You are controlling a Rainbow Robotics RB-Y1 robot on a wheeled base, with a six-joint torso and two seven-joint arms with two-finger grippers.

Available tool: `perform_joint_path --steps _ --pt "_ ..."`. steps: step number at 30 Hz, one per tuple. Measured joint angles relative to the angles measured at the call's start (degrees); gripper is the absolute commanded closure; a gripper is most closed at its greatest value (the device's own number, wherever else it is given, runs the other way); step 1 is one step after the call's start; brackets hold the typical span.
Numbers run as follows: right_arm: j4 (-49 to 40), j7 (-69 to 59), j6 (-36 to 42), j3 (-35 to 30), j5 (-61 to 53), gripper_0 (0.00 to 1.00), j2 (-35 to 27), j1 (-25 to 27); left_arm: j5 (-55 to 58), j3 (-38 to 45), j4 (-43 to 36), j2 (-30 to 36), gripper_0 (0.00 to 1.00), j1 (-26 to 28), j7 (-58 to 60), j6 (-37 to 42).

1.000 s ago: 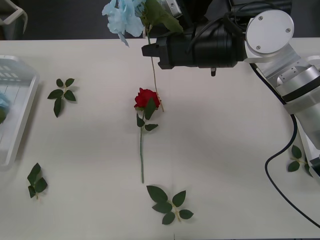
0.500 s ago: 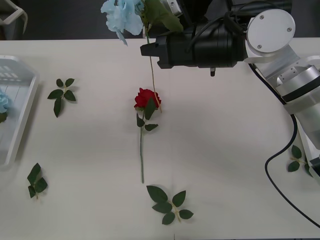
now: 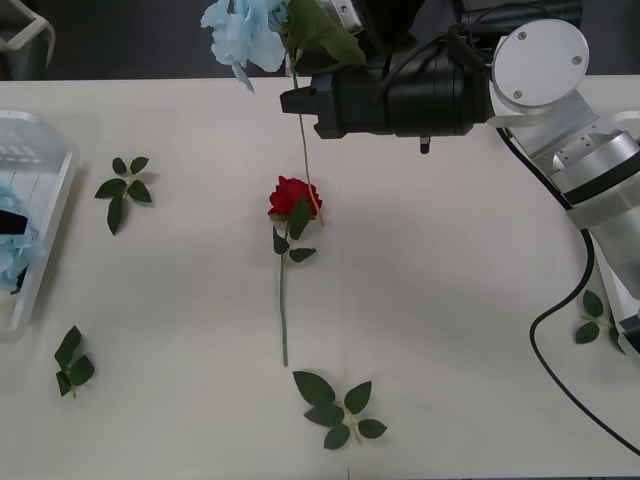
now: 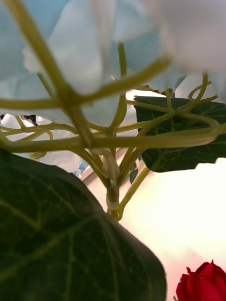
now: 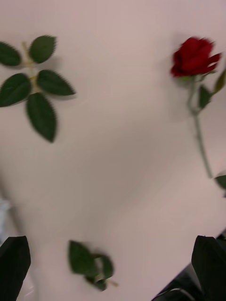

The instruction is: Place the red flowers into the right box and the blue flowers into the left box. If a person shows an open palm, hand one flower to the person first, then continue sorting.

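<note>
Gripping a blue flower (image 3: pixel 243 33) stem, right fingers hidden, left fingers (image 5: pixel 14 263) spread.

Three camera views of one white table, one from overhead and two from the robot's wrists.

The front view looks forward and down from above the arms, taking in the table (image 3: pixel 450 300) from near edge to far edge. The right wrist view sits very close under a blue flower (image 4: pixel 70 51), facing outward and down through its stems. The left wrist view looks down on the table from moderate height. All three share the red rose (image 3: pixel 292 197) lying mid-table.
</note>
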Motion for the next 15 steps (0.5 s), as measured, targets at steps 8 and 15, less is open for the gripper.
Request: perform_joint_path --steps 8,15 --pt "0.0 0.0 -1.5 0.07 -0.02 1.0 0.0 0.0 5.88 0.07 -2.53 -5.2 0.0 0.79 0.0 -2.33" --pt "0.0 0.0 -1.55 0.23 -0.78 1.0 0.0 0.0 7.95 -3.02 -7.2 -16.35 0.0 0.3 0.02 -13.43"
